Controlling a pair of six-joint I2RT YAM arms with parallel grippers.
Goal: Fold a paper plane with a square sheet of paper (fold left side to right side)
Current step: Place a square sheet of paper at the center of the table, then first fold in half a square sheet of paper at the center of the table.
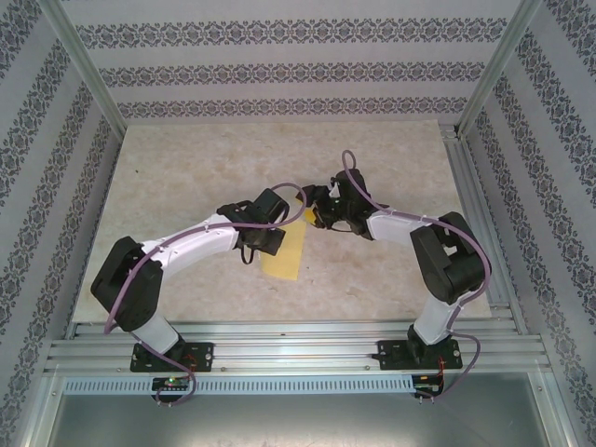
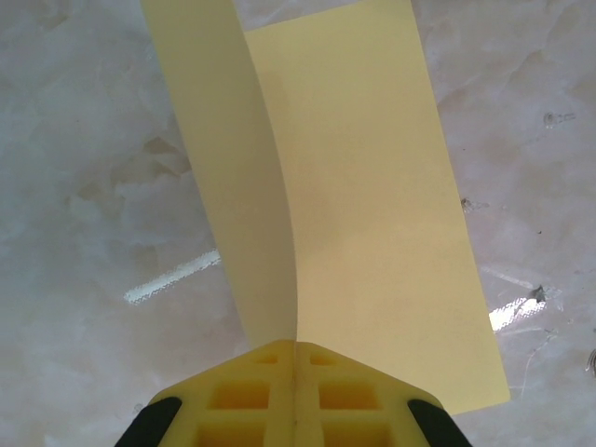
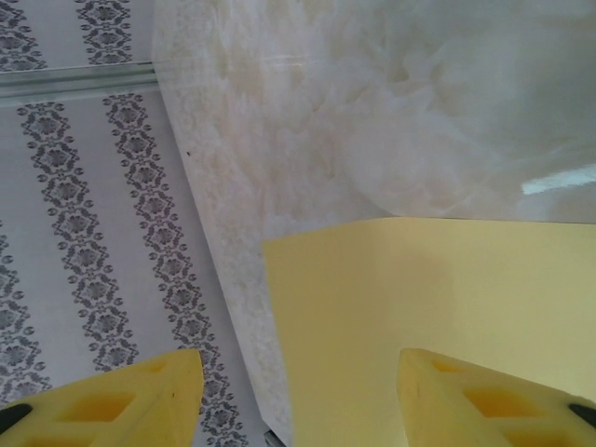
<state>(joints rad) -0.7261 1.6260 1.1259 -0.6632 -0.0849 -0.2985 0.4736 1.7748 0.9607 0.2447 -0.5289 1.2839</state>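
my left gripper (image 2: 295, 346) was clenched on the near left edge of the sheet (image 2: 372, 214), jaws pressed together with the paper pinched between them. from that pinch the left part of the sheet rose off the table (image 2: 74, 186) in a curved flap, standing nearly upright, while the right part lay flat. in the top view the sheet sat mid-table, between my two wrists. my right gripper (image 3: 298, 363) hung near the sheet's far right corner, jaws parted and nothing gripped. a yellow corner showed under the gap, and i could not tell whether either jaw touched it.

i judged this the middle of the left-to-right fold: the edge was lifted but not yet carried over, and no crease was made. the next move, as i read it, called for swinging the pinched edge across to meet the right edge squarely. the right side would need pinning so the sheet would not slide, and then the fold pressing flat.
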